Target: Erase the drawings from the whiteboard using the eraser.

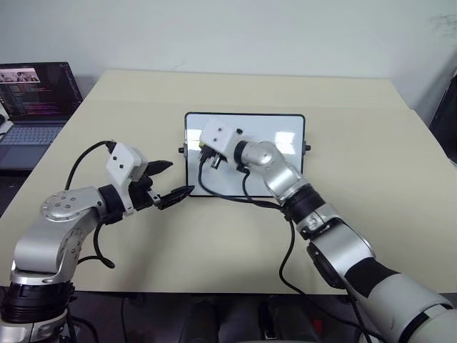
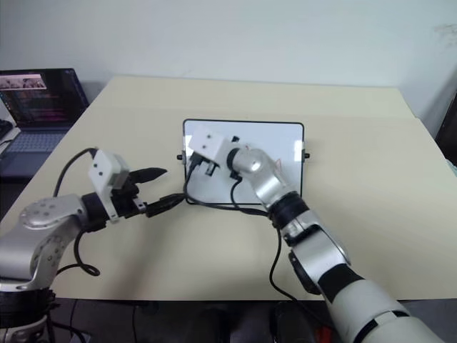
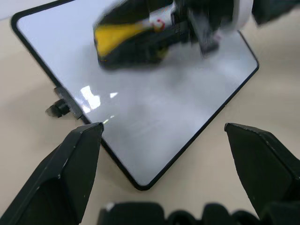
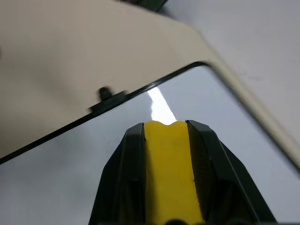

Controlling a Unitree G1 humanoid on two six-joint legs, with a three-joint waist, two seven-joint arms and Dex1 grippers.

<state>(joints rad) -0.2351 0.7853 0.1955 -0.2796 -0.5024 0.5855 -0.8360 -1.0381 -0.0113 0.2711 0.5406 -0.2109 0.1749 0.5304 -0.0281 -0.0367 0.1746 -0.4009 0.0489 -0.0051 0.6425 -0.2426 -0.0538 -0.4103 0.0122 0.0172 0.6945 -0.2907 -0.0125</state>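
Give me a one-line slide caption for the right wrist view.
Right gripper shut on the yellow oblong eraser above the glossy white black-framed whiteboard.

- Left gripper (image 1: 168, 180): fingers spread wide apart, nothing between them, pointing forward and rightward.
- Right gripper (image 4: 166, 136): fingers clamped on a yellow block, arm extended forward.

Whiteboard (image 1: 285, 136) mid-table (image 1: 371, 214), laptop (image 1: 36, 107) far left.

Glossy whiteboard (image 1: 285, 136), matt beige table (image 1: 371, 214)
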